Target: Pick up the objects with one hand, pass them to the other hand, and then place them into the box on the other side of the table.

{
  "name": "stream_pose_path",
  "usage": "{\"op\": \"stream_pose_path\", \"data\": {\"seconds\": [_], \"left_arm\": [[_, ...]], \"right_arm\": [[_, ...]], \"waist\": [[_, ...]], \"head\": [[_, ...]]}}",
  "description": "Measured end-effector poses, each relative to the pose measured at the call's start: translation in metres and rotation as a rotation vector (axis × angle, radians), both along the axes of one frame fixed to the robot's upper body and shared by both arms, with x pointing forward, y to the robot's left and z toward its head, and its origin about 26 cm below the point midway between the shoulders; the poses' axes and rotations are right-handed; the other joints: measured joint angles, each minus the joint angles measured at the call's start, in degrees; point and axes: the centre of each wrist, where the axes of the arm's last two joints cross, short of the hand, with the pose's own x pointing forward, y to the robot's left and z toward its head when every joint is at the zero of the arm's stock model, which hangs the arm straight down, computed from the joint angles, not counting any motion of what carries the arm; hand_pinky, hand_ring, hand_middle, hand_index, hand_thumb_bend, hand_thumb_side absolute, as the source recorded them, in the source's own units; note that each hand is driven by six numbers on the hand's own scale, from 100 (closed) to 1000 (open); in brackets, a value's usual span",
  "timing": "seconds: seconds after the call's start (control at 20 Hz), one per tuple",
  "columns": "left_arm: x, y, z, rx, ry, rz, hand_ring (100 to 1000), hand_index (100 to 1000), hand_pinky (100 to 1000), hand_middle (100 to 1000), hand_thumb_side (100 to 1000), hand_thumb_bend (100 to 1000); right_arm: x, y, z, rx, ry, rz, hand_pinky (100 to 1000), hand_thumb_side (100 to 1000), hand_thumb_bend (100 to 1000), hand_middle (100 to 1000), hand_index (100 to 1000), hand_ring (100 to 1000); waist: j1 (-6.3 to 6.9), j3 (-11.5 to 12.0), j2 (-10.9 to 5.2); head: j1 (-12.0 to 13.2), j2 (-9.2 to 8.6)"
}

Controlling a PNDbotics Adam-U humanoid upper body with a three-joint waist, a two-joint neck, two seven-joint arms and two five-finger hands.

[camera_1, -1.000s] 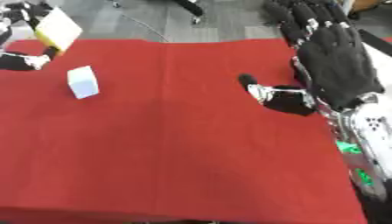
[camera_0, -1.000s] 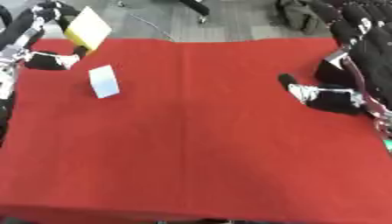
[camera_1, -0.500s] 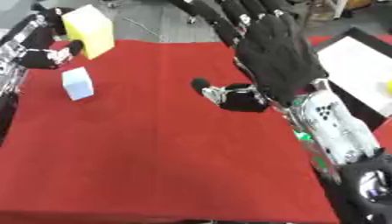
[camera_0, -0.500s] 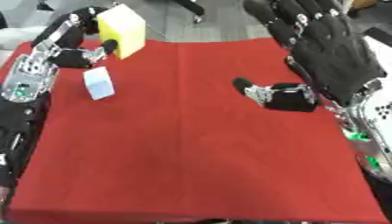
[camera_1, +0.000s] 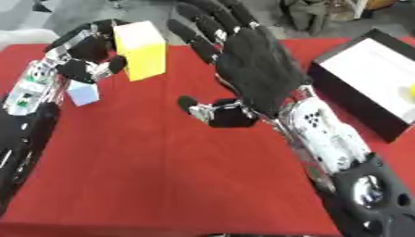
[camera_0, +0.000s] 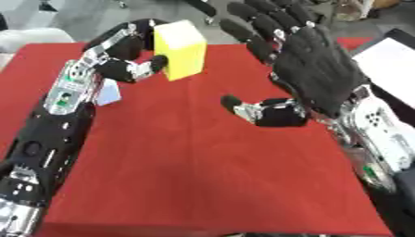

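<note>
Matt red cloth table cover [camera_0: 186, 176], smooth matt yellow block [camera_0: 180, 49], black rubbery right hand [camera_1: 251, 69]

Red table [camera_0: 186, 176] bare across near and middle area, free passage there. Left hand [camera_0: 122, 55] holding yellow block [camera_0: 180, 48] aloft, right hand [camera_1: 251, 69] spread just beside it, narrow gap between. Small pale cube [camera_1: 83, 92] sits under the left hand. Box [camera_1: 369, 83] blocks the right edge.
</note>
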Motion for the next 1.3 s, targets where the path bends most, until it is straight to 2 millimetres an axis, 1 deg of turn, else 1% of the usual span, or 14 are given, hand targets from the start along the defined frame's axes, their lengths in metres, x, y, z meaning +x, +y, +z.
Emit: {"op": "stream_pose_path", "data": {"seconds": [0.45,0.7,0.9,0.95,1.05,1.3], "left_arm": [[-0.004,-0.032,0.001,0.01,0.004,-0.099,414,612,682,372,302,100],[-0.007,-0.045,0.001,0.014,0.015,-0.152,414,612,683,372,303,100],[-0.008,-0.056,0.002,0.019,0.023,-0.195,413,611,683,372,304,100],[-0.008,-0.058,0.002,0.019,0.026,-0.203,413,611,683,372,305,100],[-0.009,-0.062,0.002,0.015,0.033,-0.222,413,610,682,371,306,100],[-0.011,-0.064,0.003,0.016,0.048,-0.249,414,612,683,372,304,100]], "right_arm": [[0.002,0.006,-0.007,0.001,0.056,0.033,949,556,433,909,967,913],[0.003,0.007,-0.011,-0.002,0.068,0.031,928,495,390,881,956,884],[0.005,0.01,-0.015,-0.002,0.079,0.032,925,472,371,876,951,879],[0.006,0.01,-0.016,-0.002,0.081,0.03,924,442,353,874,950,878],[0.007,0.01,-0.018,-0.004,0.084,0.023,924,411,333,872,947,876],[0.008,0.011,-0.02,-0.003,0.075,0.009,914,329,287,857,927,857]], "waist": [[-0.02,0.22,0.0],[0.01,0.14,0.0],[0.04,-0.07,0.01],[0.06,-0.07,0.01],[0.07,-0.09,0.01],[0.16,-0.1,0.02]], "head": [[-0.46,0.0],[-0.59,0.0],[-0.87,0.0],[-0.91,0.0],[-0.95,0.0],[-1.2,0.0]]}}
